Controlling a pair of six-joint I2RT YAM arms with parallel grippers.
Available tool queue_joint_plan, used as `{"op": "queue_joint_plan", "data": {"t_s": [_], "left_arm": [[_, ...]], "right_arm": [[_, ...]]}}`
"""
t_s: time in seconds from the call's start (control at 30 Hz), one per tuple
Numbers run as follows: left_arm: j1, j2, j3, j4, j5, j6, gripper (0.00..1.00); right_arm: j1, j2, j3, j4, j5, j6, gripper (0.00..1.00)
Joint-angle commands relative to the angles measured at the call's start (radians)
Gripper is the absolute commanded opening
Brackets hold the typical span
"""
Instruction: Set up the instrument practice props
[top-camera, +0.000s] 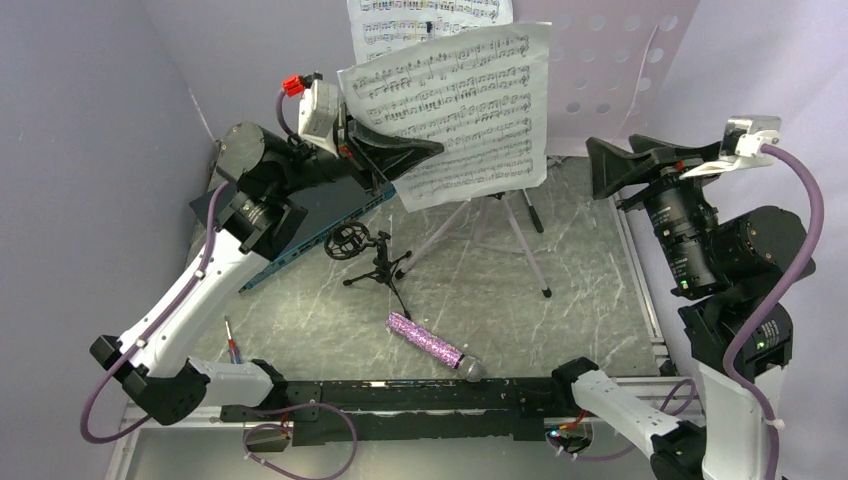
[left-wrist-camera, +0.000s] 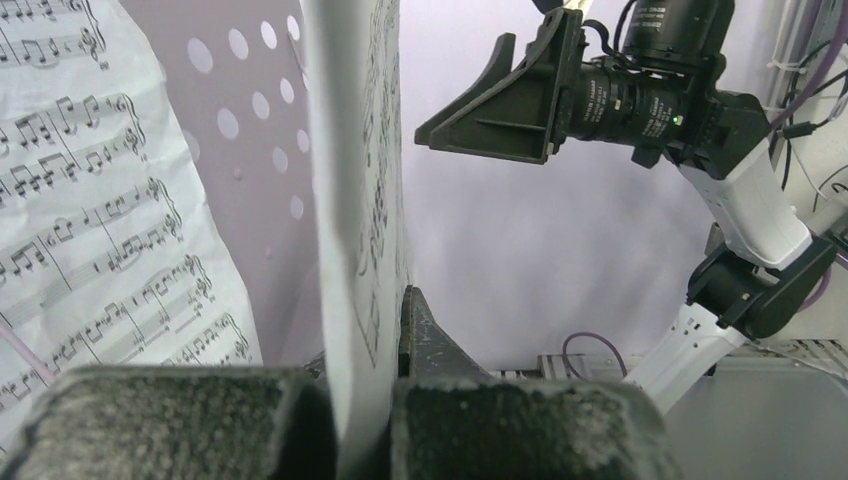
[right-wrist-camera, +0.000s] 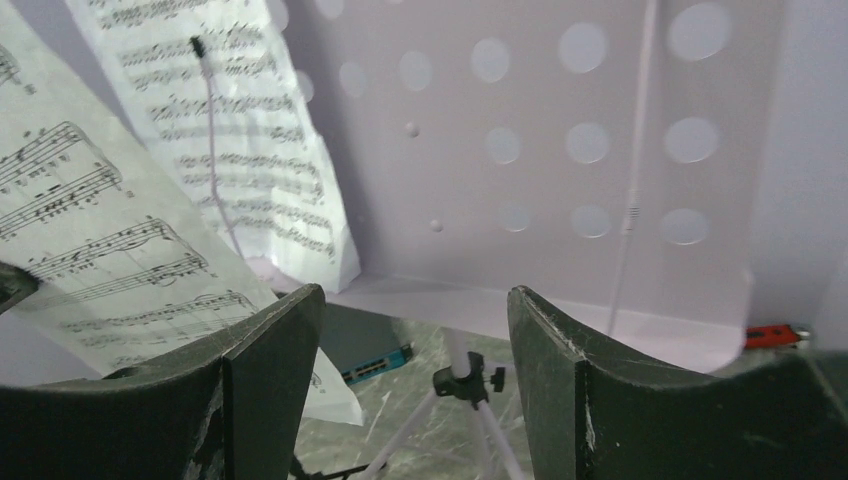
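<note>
1. The music stand (top-camera: 610, 60) is at the back of the table (top-camera: 580, 290) on thin tripod legs, with its perforated face towards me. I judge it top-heavy and easy to tip, so I would press nothing hard against it. If it must move, I would grip the pole.
2. The front sheet (top-camera: 460, 110) hangs in the air ahead of the stand. The left gripper (top-camera: 400, 150) is clenched on its lower left edge. It is light, limp paper that bows and could tear, so I would keep the pinch near the edge and move slowly.
3. The back sheet (top-camera: 420, 20) leans on the left half of the stand, with a thin wire across it. It should not slip at a light nudge.
4. The microphone (top-camera: 430, 343) lies on its side near the front of the table. It looks round and likely to roll, so I would take it across mid-barrel.
5. The mic stand (top-camera: 375, 260) is upright left of the tripod legs, with its ring empty. It is probably light and tippy.
6. The right gripper (top-camera: 612, 165) hangs right of the stand, with its jaws released and nothing between them.
</note>
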Motion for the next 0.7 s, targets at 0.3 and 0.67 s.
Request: {"op": "queue_joint_plan", "data": {"t_s": [0.3, 0.67], "left_arm": [[0.001, 0.170, 0.224, 0.068, -0.009, -0.012, 0.02], [0.001, 0.194, 0.240, 0.083, -0.004, -0.007, 0.03]], "right_arm": [[-0.002, 0.125, 0.177, -0.117, 0.219, -0.062, 0.74], [-0.002, 0.208, 0.386, -0.247, 0.247, -0.058, 0.75]]}}
